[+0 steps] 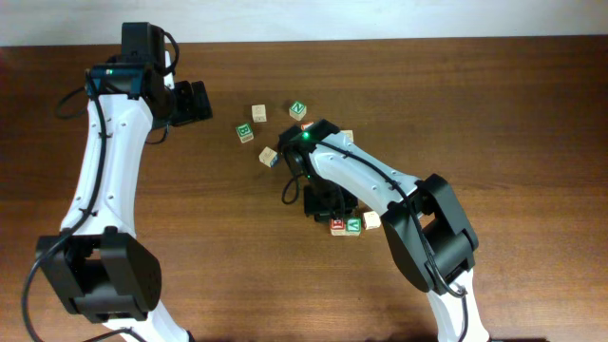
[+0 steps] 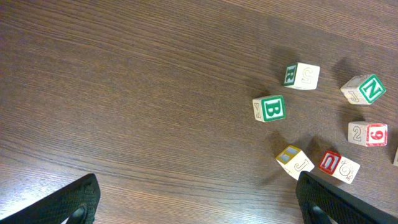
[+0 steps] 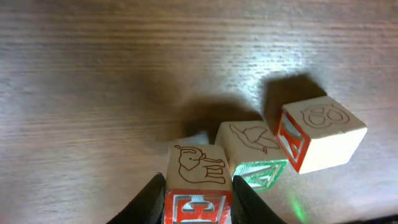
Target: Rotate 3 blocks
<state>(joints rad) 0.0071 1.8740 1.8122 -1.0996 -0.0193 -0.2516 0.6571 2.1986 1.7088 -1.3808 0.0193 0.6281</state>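
Right arm [image 1: 366, 176] folded low, right pincer [image 3: 198, 200] clamps elephant block [image 3: 196, 165]

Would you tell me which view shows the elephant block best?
Right wrist: the elephant block fills the foreground between the fingers of the right gripper. Overhead shows it only as a small red-faced cube; left wrist misses it.

Pale-wood cube with elephant outline [image 3: 196, 165]: red-framed lower face cut by the bottom edge, letter unreadable.
Black right fingers [image 3: 149, 202]: only tips in frame.
Pale-wood cube at the left wrist view's right edge [image 2: 396, 157]: mostly cut off.
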